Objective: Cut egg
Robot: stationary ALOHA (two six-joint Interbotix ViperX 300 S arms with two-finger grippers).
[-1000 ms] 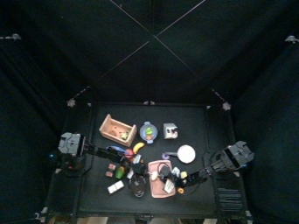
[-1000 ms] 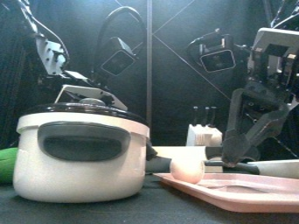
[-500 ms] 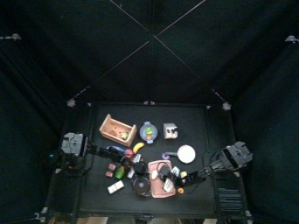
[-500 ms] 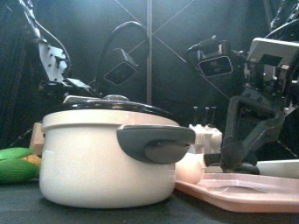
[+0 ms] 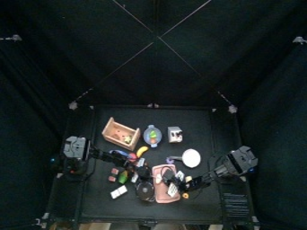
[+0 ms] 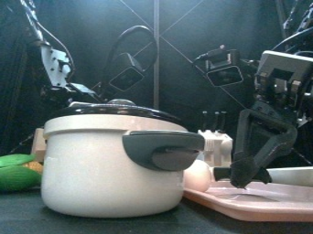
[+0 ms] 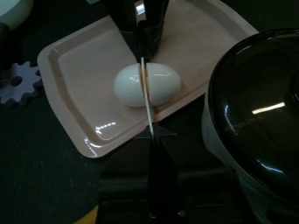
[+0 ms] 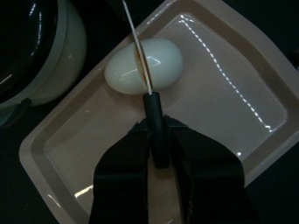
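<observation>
**Pot shifted, blade in the egg**

Nearest the front edge of the tabletop (image 5: 204, 121), the pot (image 6: 104, 160) stands in a new position. A second ago it sat further left with its handle facing forward. By half a second ago it had moved right with the handle turned toward the tray (image 6: 263, 196), and it has not moved since. From the front it now hides part of the egg, so the wrist views are the ones to go by.

The tray lies at the middle of the front edge, just beside the pot. The egg (image 8: 146, 66) rests on it at the end nearer the pot, and it is split across the middle. The right gripper (image 8: 153, 144) is clamped on the black handle of the knife (image 8: 151, 109) and has dropped a little in the last half second. The blade runs straight across the middle of the egg, in the gap of the split.

That suggests the cut is already under way, and a round egg with nothing bracing it could roll under the blade.

The left gripper (image 7: 152, 166) hangs over the tray's edge, in line with the blade. Whether it is wide or narrow cannot be told.

Further back are a plate (image 5: 191, 158) and a box (image 5: 120, 133).
</observation>
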